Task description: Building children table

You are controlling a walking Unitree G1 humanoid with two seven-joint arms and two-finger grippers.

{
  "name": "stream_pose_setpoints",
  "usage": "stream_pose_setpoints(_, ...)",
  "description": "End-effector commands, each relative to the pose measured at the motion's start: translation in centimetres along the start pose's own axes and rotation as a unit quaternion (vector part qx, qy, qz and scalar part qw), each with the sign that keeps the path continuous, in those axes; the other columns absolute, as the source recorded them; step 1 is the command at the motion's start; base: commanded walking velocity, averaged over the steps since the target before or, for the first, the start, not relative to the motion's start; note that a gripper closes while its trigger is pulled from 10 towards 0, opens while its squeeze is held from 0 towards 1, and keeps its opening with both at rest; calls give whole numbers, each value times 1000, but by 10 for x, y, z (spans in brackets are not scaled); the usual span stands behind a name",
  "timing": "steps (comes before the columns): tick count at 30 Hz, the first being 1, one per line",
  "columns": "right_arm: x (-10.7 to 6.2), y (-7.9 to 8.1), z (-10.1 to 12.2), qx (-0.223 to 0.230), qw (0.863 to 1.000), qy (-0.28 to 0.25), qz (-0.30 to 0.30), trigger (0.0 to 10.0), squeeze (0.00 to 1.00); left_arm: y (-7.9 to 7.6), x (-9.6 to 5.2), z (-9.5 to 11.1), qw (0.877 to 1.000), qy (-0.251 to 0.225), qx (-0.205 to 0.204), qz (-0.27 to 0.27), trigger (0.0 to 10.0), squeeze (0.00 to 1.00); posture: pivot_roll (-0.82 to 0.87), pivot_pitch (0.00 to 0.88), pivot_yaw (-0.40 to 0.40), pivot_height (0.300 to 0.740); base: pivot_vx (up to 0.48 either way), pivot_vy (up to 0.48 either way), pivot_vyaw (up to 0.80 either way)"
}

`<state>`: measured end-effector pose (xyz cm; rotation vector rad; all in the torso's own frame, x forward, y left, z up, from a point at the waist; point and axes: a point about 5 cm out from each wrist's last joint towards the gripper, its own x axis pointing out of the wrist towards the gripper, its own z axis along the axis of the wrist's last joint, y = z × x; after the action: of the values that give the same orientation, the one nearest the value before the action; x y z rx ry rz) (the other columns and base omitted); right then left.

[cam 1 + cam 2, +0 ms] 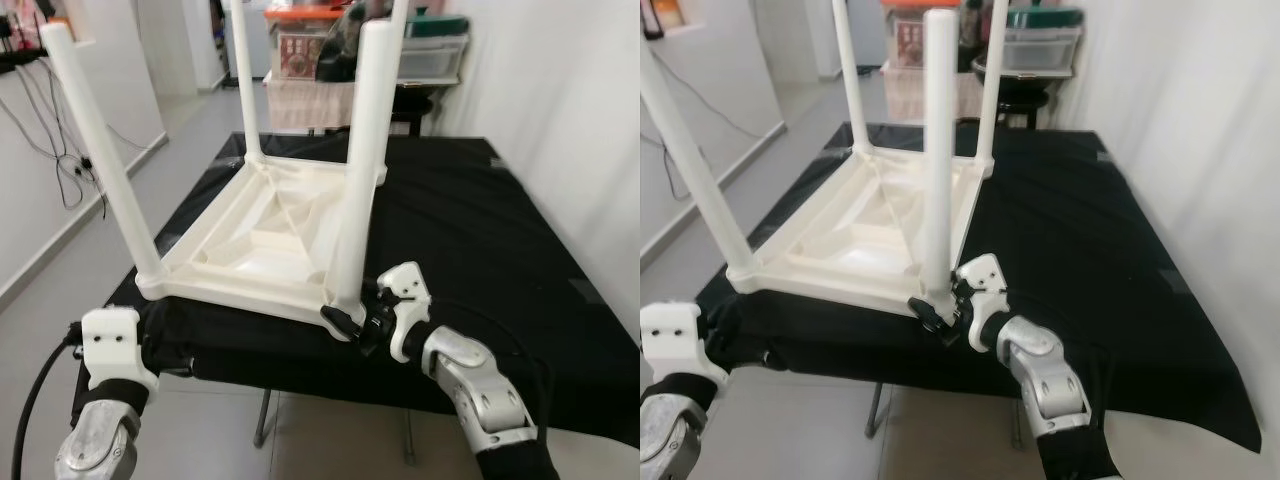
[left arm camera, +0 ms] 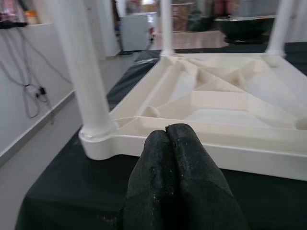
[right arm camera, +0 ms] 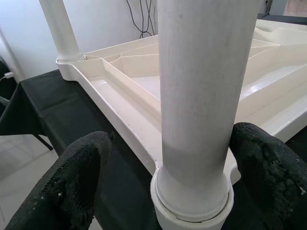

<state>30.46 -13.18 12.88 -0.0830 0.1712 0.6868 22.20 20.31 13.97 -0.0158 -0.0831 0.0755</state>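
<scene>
A white plastic children's table (image 1: pixel 270 235) lies upside down on a black-covered work table (image 1: pixel 480 230), with its legs pointing up. My right gripper (image 3: pixel 172 136) is open at the foot of the near right leg (image 1: pixel 358 150), one finger on each side of it. One finger (image 3: pixel 259 163) sits close against the leg, while the other stands a little apart. My left gripper (image 2: pixel 166 132) is shut and empty. It is held up above the black cloth just in front of the near left corner, beside the near left leg (image 2: pixel 79 72).
The work table's front edge is right by both wrists, with tiled floor below. Storage boxes (image 1: pixel 420 50) and a dark stool (image 1: pixel 410 100) stand behind the table. Cables (image 1: pixel 60 160) hang on the left wall. A white wall runs along the right.
</scene>
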Motion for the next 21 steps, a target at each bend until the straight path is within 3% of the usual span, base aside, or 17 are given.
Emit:
stream_pose_setpoints(1, 7, -1, 0, -12, 1000, 19, -13, 10000, 0, 0, 1, 1, 1000, 1, 1, -2, 10000, 0, -51, 10, 44, 740, 0, 0, 0)
stream_pose_setpoints(12, 23, -22, 5, -10, 994, 48, -102, 10000, 0, 3, 2, 1, 1000, 4, -3, -4, 10000, 0, -40, 8, 40, 740, 0, 0, 0)
stream_pose_setpoints(21, 12, -49, 3, -15, 984, 68, -163, 10000, 0, 4, 0, -1, 1000, 9, 0, -8, 10000, 0, -45, 6, 41, 740, 0, 0, 0)
